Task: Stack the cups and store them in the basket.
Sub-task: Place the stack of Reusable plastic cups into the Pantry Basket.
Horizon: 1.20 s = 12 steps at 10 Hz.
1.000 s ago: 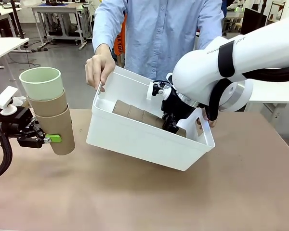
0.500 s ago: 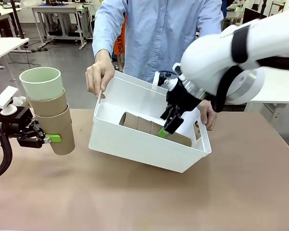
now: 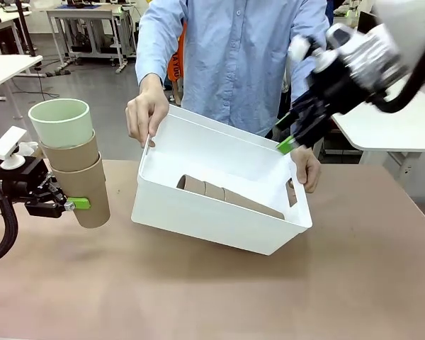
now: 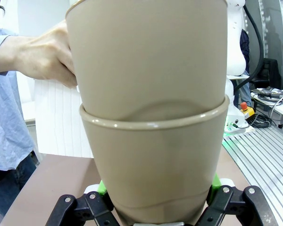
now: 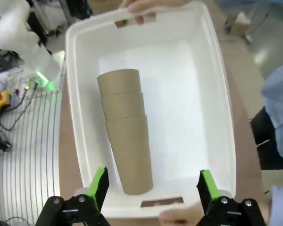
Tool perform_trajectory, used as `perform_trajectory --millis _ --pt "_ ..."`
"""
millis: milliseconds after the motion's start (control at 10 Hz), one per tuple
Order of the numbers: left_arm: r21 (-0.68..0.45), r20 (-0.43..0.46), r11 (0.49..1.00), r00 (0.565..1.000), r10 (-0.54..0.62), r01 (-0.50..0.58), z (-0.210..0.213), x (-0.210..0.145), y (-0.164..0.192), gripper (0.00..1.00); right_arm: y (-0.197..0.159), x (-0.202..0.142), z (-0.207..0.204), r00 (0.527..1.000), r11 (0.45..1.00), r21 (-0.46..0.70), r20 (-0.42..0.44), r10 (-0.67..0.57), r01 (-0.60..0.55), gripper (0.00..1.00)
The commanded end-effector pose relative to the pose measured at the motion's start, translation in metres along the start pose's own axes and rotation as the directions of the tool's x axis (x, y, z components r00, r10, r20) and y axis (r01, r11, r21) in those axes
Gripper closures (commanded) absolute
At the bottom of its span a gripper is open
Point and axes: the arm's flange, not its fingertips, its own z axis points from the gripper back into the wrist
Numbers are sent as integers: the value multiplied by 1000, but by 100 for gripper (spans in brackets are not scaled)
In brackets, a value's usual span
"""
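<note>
My left gripper (image 3: 74,205) is shut on the bottom tan cup of an upright stack (image 3: 72,166), hanging at the table's left; a pale mint cup (image 3: 61,122) tops it. In the left wrist view the stacked tan cups (image 4: 153,117) stand between my fingers (image 4: 160,209). A person holds the white basket (image 3: 212,221) tilted toward me with both hands. Inside it lies another stack of three tan cups (image 3: 223,195), also seen from above as nested cups (image 5: 125,141) on the basket floor (image 5: 179,103). My right gripper (image 3: 289,133) hovers open and empty above the basket's far right corner (image 5: 153,188).
The person's hands grip the basket's two short ends, one hand (image 3: 147,105) at the left and one hand (image 3: 306,168) at the right, just under my right gripper. Bare brown tabletop (image 3: 212,297) lies in front of the basket.
My right gripper has opened, risen out of the basket and moved up and right, leaving the tan stack lying inside. The basket has levelled a little. The left arm has stayed still.
</note>
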Motion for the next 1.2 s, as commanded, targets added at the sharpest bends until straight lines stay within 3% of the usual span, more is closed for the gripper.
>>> perform_trajectory --millis 0,200,500,700,800,900,1100 --pt "-3 7 1000 1000 -17 18 -1 5 -1 15 -16 -34 36 994 1000 -3 107 -3 4 0" --pt "-3 7 1000 1000 -17 18 -1 5 -1 15 -24 -87 80 973 999 -24 229 -16 23 0" --pt "-3 7 1000 1000 -17 18 -1 5 -1 15 -27 -155 113 950 998 -50 312 -13 30 0" --pt "-3 7 1000 1000 -17 18 -1 5 -1 15 -29 -172 122 943 999 -42 334 12 3 0" --pt "-3 7 1000 1000 -17 18 -1 5 -1 15 -34 -177 127 916 999 11 400 32 -40 0" --pt "-3 7 1000 1000 -17 18 -1 5 -1 15 -26 -172 124 954 998 -50 299 -25 42 0" --pt "-3 7 1000 1000 -17 18 -1 5 -1 15 -26 -172 124 954 998 -50 299 -25 42 0"
